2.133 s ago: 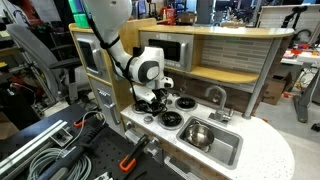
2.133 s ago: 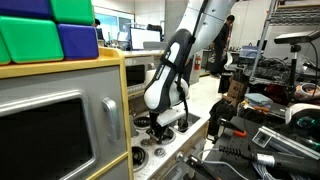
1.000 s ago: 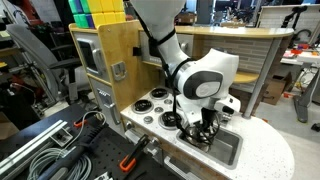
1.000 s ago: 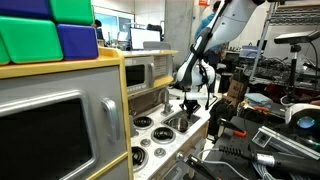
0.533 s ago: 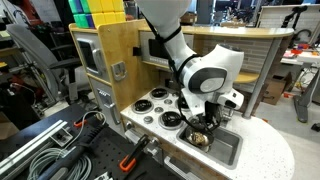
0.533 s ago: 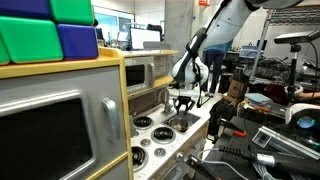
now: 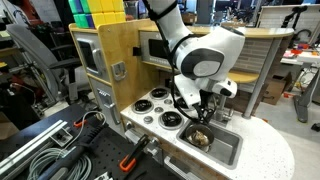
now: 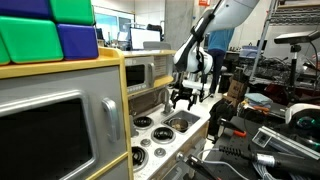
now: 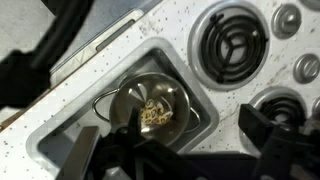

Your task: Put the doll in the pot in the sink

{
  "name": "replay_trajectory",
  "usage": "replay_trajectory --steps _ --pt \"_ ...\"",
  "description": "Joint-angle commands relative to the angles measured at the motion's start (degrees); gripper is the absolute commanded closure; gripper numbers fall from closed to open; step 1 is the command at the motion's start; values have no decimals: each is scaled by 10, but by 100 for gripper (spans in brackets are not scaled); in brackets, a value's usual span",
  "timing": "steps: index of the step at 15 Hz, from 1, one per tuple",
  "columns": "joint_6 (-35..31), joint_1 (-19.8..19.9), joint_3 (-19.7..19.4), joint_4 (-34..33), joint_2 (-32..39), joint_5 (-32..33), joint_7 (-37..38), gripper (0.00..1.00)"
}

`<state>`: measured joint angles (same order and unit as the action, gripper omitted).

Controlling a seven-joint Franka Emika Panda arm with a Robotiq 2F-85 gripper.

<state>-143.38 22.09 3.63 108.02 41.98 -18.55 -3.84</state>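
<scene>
The tan doll (image 9: 154, 113) lies inside the small shiny steel pot (image 9: 148, 104), which stands in the grey sink (image 9: 172, 63) of the toy kitchen. In the wrist view my gripper (image 9: 180, 148) hangs above the pot, open, with its dark fingers (image 9: 264, 124) spread wide and nothing between them. In an exterior view the gripper (image 7: 204, 112) hovers a little above the pot (image 7: 199, 137) in the sink (image 7: 229, 151), and the doll (image 7: 200, 134) shows as a pale speck inside. In an exterior view the gripper (image 8: 183, 98) hangs over the counter; the pot is small but can be made out there.
Black-and-white stove burners (image 9: 232, 38) lie beside the sink on the speckled white counter (image 7: 262, 160). A wooden toy-kitchen back wall with a microwave (image 7: 165, 50) rises behind. Cables and tools (image 7: 60, 150) lie on the bench in front.
The gripper went from shut to open over the pot and rose a little. The doll left the fingers and now rests in the pot.
</scene>
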Motion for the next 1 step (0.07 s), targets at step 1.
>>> replay_trajectory --steps 1 --pt "25 -4 -8 24 -27 -16 -37 0"
